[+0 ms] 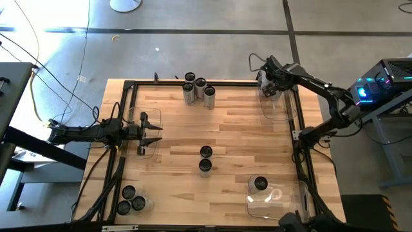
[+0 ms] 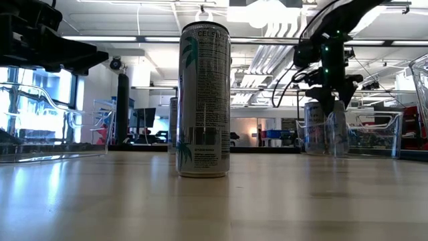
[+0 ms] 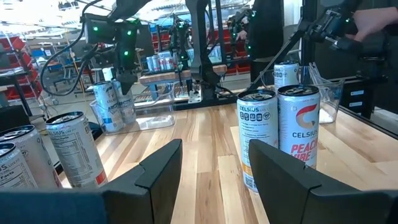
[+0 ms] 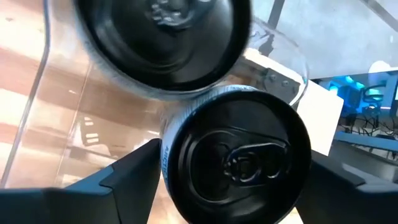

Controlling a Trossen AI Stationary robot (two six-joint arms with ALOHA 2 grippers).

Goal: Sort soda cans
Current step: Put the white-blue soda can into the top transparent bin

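Soda cans (image 1: 198,90) mostly unsorted on desk (image 1: 232,129), few binned; right pincer (image 4: 233,171) around one can, grip uncertain; left pincer (image 3: 214,171) half-open, empty.

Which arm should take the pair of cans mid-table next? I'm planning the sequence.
Probably the left. The left gripper hangs open and empty over its bin, facing the two cans. The right gripper is busy over the far-corner bin, fingers either side of a can.
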